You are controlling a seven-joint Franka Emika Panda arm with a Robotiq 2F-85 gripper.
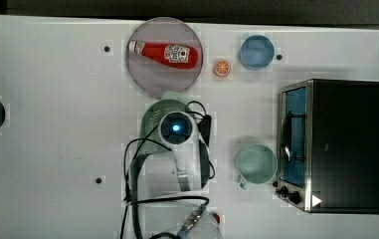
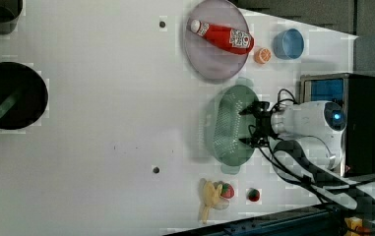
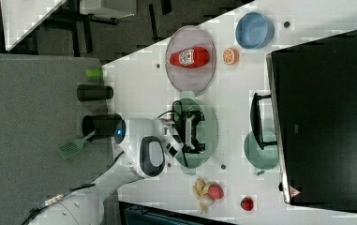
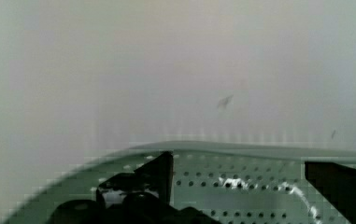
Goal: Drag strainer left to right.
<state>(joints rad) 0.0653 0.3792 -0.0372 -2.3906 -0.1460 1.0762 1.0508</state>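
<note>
While the arm hangs over the middle of the white table (image 1: 52,99), the gripper (image 2: 255,125) stands spread wide and holds nothing, its two dark fingers (image 2: 248,111) down in the bowl of the strainer (image 2: 227,125). The wrist view confirms this: the perforated mint-green floor shows between the fingers (image 4: 159,170), with bare table beyond the far rim.

The strainer (image 1: 156,113) sits at centre frame in the top view, largely hidden beneath the wrist, just below the clear round plate (image 1: 142,74) carrying the ketchup bottle (image 1: 163,53). Toward the top view's right stands the mint-green mug (image 1: 255,163), and next to it the toaster oven (image 1: 346,144).

Assessment: the step in hand appears to be dragging the strainer to the right. One finger would best stay inside the bowl, bearing against the wall on the side toward the direction of travel, low enough not to ride over the rim. Pulling should be slow and level, since light plastic may tip or skate.

Risk: the path along the top view's right is short before the mug; the stroke should stop well clear of it.
</note>
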